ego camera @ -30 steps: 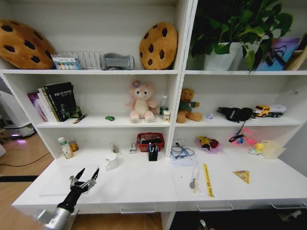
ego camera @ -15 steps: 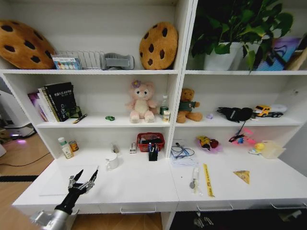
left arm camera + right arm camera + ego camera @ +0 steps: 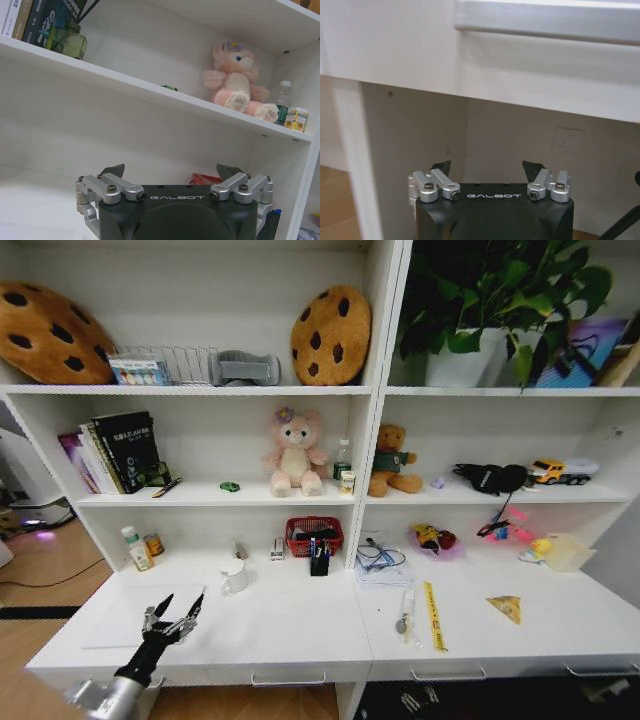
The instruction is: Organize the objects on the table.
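Left gripper [image 3: 176,608]: slim black fingers [image 3: 196,602] w/ pointed tips, mounted on silver metal links, black wrist section behind, then a rounded silver-grey arm segment.

In left wrist view, left gripper [image 3: 175,171] has a matte black housing w/ "GALBOT" in small grey letters on top edge. Brushed-aluminium linkage bars each side, dark hex-head screws at the pivots, short black finger tips above.

Right gripper [image 3: 490,166], right wrist view: same build — black body, "GALBOT" marking, paired silver links w/ dark screws, black tips. A thick, straight black bar crosses the corner beside it.
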Robot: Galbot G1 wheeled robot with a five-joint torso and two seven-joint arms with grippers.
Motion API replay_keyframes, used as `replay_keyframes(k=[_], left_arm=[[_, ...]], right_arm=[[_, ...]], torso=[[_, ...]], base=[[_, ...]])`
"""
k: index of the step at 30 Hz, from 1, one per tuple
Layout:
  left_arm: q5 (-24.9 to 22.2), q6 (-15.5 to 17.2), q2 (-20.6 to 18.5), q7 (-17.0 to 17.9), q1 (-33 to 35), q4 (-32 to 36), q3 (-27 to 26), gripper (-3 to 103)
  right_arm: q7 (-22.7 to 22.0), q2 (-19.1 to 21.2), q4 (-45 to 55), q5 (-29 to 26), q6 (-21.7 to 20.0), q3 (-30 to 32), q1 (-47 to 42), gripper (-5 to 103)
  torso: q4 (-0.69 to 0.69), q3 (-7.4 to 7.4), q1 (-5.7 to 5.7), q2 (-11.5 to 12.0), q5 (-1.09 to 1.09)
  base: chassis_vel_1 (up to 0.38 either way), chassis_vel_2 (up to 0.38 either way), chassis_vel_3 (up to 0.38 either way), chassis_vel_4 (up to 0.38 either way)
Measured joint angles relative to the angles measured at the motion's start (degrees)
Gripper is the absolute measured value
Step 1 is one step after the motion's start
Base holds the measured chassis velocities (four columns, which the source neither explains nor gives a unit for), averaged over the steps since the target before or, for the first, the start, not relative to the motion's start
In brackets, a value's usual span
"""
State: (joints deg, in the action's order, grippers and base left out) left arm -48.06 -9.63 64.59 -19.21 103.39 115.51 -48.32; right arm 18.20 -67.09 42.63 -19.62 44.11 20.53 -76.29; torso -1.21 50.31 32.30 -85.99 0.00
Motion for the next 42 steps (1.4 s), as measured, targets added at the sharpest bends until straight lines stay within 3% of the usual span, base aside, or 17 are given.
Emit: replay_keyframes(k=[5, 14, 18, 26, 30, 33, 42], left_arm=[[0.05, -0.04, 0.3, -0.09, 0.24, 0.02, 0.02, 100], [0.45, -0.21, 0.89, -0.56, 0.38, 0.14, 0.41, 100], [0.8, -0.36, 1.31, -0.84, 0.21, 0.27, 0.69, 100], [0.79, -0.41, 1.93, -1.14, -0.05, 0.71, 0.95, 100], [0.75, -0.56, 2.25, -1.66, 0.12, 0.73, 0.76, 100], [0.37, -0.57, 2.71, -1.98, 0.39, 0.78, 0.65, 100], [0.05, -0.57, 3.11, -2.05, -0.1, 0.75, 0.59, 100]], right_arm=[[2.32, 0.94, 7.88, 0.5, 1.4, 1.17, -8.07, 98], [3.78, 1.01, 20.53, 2.36, 1.79, 3.62, -23.51, 100], [2.34, 0.63, 32.63, 1.14, 1.82, 5.61, -31.78, 100], [1.05, 1.87, 45.5, 0.06, 1.82, 10.8, -37.31, 100], [-2.26, 2.36, 53.99, 0.34, 1.77, 13.68, -39.94, 100], [-7.38, 1.72, 60.72, 3.81, 0.97, 16.14, -41.14, 100], [-12.63, 1.29, 66.91, 5.26, -1.24, 21.14, -40.83, 100]], torso=[[-0.01, 0.0, 0.0, 0.0, 0.0], [-0.03, -0.01, -0.01, -0.01, -0.01], [-0.01, -0.01, -0.01, -0.01, 0.0], [-0.01, 0.0, -0.01, -0.01, -0.01], [-0.01, 0.0, 0.0, -0.01, -0.01], [-0.02, 0.0, 0.0, -0.01, -0.01], [-0.02, 0.0, 0.0, -0.01, 0.0]], base=[[0.0, 0.0, 0.0, 0.0], [0.0, 0.0, 0.0, 0.0], [0.0, 0.0, 0.0, 0.0], [0.0, 0.0, 0.0, 0.0], [0.0, 0.0, 0.0, 0.0], [0.0, 0.0, 0.0, 0.0], [0.0, 0.0, 0.0, 0.0]])
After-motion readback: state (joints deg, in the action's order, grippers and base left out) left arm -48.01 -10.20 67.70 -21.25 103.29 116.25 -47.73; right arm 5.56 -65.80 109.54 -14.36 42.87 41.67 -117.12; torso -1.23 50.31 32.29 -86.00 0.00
